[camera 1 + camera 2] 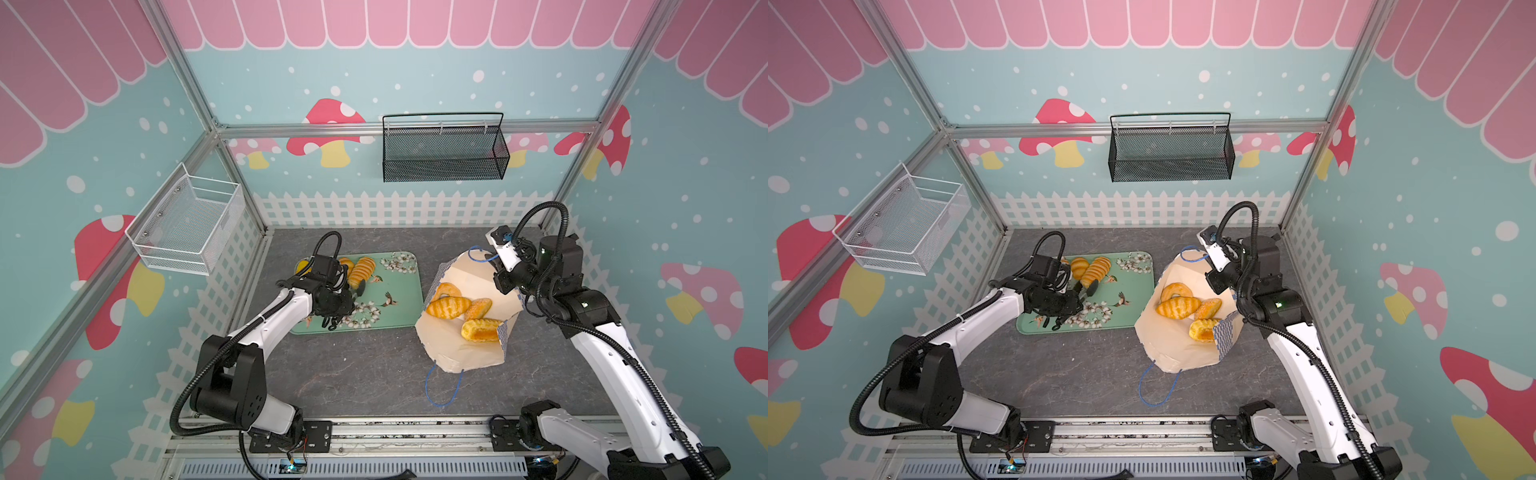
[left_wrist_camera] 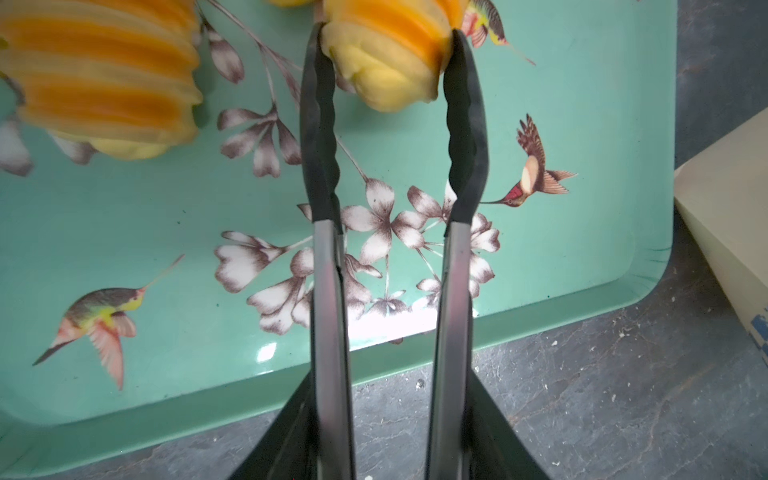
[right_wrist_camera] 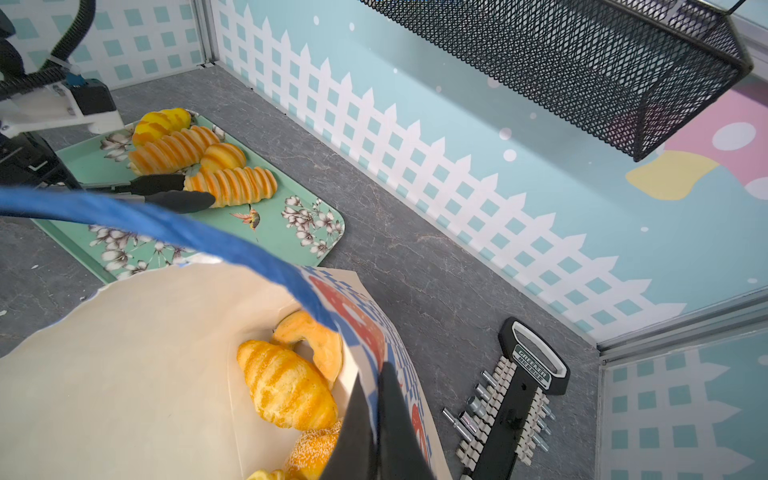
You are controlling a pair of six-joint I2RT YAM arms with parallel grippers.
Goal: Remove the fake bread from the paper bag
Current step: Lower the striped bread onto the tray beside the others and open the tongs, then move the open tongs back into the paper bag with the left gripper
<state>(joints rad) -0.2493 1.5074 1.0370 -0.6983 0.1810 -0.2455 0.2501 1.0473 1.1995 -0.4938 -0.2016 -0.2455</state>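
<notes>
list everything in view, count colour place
tray: one, mint green with flowers and birds, on the grey table
paper bag: one, cream with blue check, open, right of the tray
cord handles: two, blue, on the bag
fake bread: eight showing, golden-orange, four on the tray, four in the bag
tongs: one pair, metal with black tips, around a ridged roll
mesh basket: one, black, back wall
wire basket: one, white, left wall
socket rack: one, black, table, near a wall corner
left gripper: black, holding the tongs
right gripper: black, pinching the bag's rim
</notes>
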